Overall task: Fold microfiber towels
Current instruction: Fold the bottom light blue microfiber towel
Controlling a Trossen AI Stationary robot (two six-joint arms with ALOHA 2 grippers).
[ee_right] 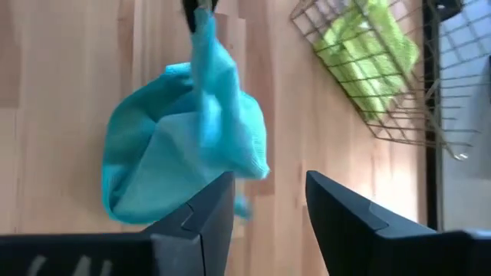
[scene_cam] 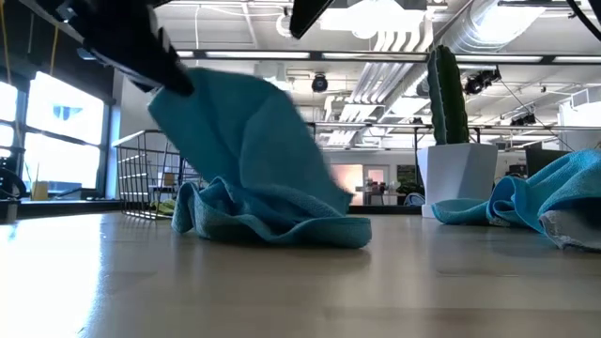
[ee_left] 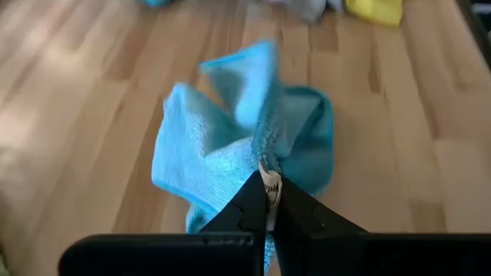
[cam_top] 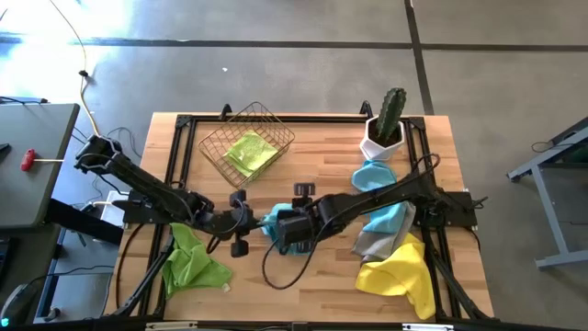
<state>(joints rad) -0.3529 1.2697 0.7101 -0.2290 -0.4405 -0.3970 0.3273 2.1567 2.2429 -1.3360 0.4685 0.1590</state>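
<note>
Take the wire basket (cam_top: 248, 147) as your landmark: it sits at the far side of the table (cam_top: 312, 285), holding a folded lime green towel (cam_top: 251, 153).

Your left gripper (ee_left: 268, 205) is just in front of the basket, near the table's middle, and its fingers are pinched together on a corner of a light blue towel (ee_left: 238, 153) — you can see the white label caught between the tips in the left wrist view. In the low view that towel (scene_cam: 254, 160) hangs from the raised corner with its lower part bunched on the wood.

Your right gripper (ee_right: 268, 203) is right beside the same towel, on the side away from the basket's left. Its fingers stand apart with bare wood between them; both are up in the air, clear of the cloth, and nothing is gripped.

The other cloths lie farther from the basket:
- a second lime green towel (cam_top: 190, 262) crumpled at the near left corner
- a second light blue towel (cam_top: 378, 184) to the basket's right, beside the potted cactus (cam_top: 388, 124)
- a grey towel (cam_top: 375, 243) and a yellow towel (cam_top: 400, 276) toward the near right — both crumpled, touching each other.
</note>
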